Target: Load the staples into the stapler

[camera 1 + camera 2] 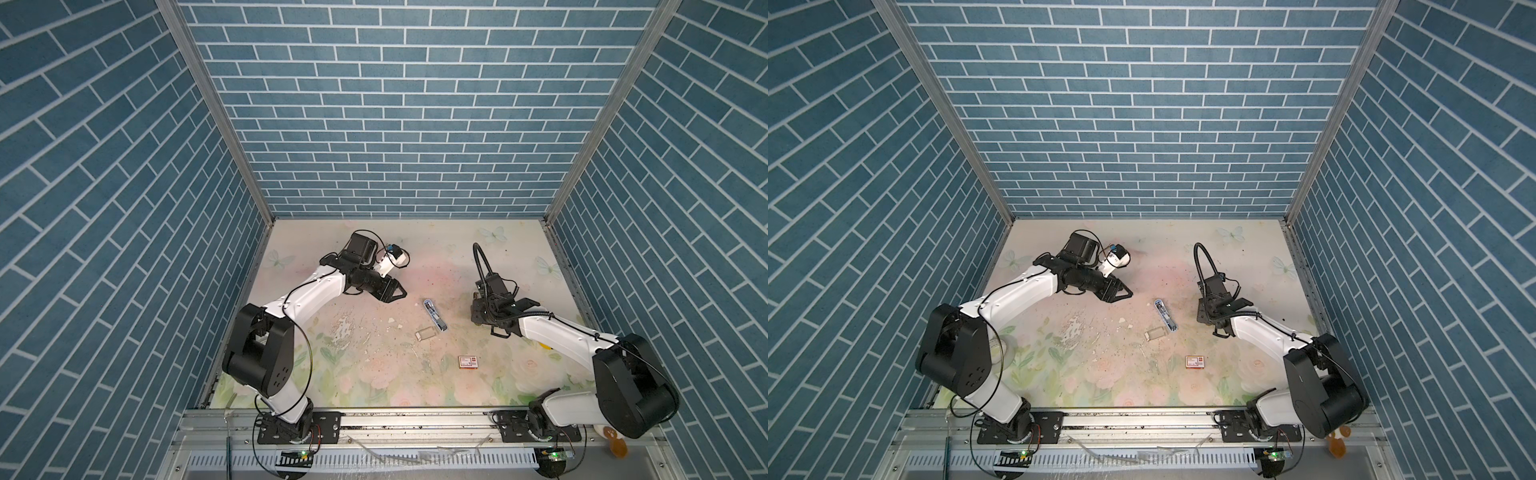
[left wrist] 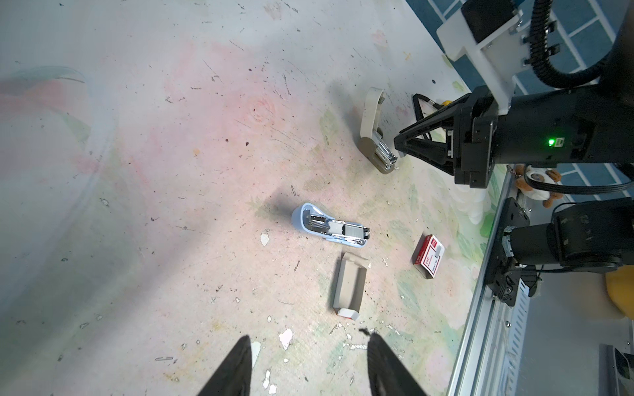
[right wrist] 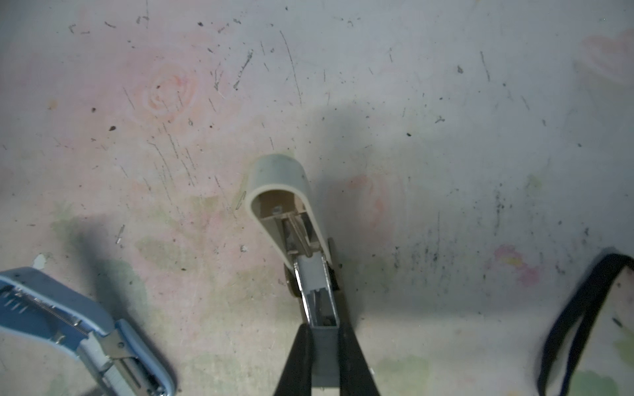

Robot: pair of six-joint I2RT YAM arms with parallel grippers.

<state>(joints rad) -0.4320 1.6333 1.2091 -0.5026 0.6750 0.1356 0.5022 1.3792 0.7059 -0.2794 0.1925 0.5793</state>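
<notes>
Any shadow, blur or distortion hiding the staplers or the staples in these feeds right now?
Right wrist view: dim, a shadow lies beside the beige stapler, sharp on the table; blue stapler cut by the frame edge. Left wrist view: staples sharp and well lit, left gripper soft at the frame edge. Both top views: wide-angle bends the walls; staples tiny.

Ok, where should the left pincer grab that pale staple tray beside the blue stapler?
The left pincer should probably come straight down, closing across the two long walls at mid-length: the staple tray lies flat, open side up, long and narrow, and the blue stapler sits close to one short end.
</notes>
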